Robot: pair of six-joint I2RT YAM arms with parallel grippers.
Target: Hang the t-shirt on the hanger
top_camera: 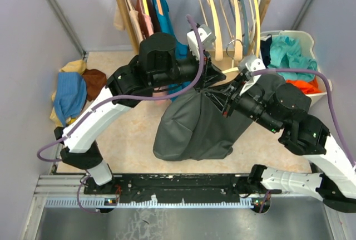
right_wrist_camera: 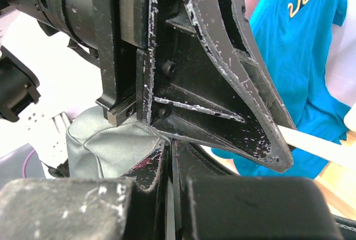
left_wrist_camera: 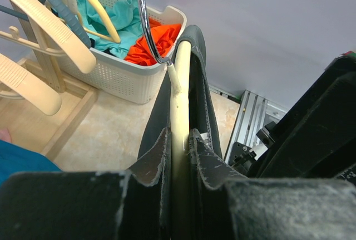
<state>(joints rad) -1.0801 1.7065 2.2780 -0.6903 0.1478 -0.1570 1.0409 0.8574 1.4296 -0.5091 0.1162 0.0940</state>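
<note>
Mid-dressing, it seems: the left gripper (left_wrist_camera: pixel 179 140) clamps the pale curved wooden hanger (left_wrist_camera: pixel 181 78), and the right gripper (right_wrist_camera: pixel 169 165) pinches the dark charcoal-grey cotton t-shirt (top_camera: pixel 194 128). The next move likely needs fabric eased over the hanger's shoulder.

Enclosure: plain pale lavender-grey walls (top_camera: pixel 22 84) under even, diffuse light. Beige speckled surface (top_camera: pixel 133 145) with an aluminium rail (top_camera: pixel 61 187) along its near edge. Far edge: light-wood garment rack (top_camera: pixel 125 14) holding a teal-blue shirt (top_camera: pixel 164 14) and pinkish garments at its left end, and a row of empty pale hangers (top_camera: pixel 214 11) at its right; white perforated laundry basket (left_wrist_camera: pixel 119 76) with teal and orange cloth in the far right corner, loose pile of blue, brown and yellow clothes (top_camera: pixel 72 92) against the left wall.
</note>
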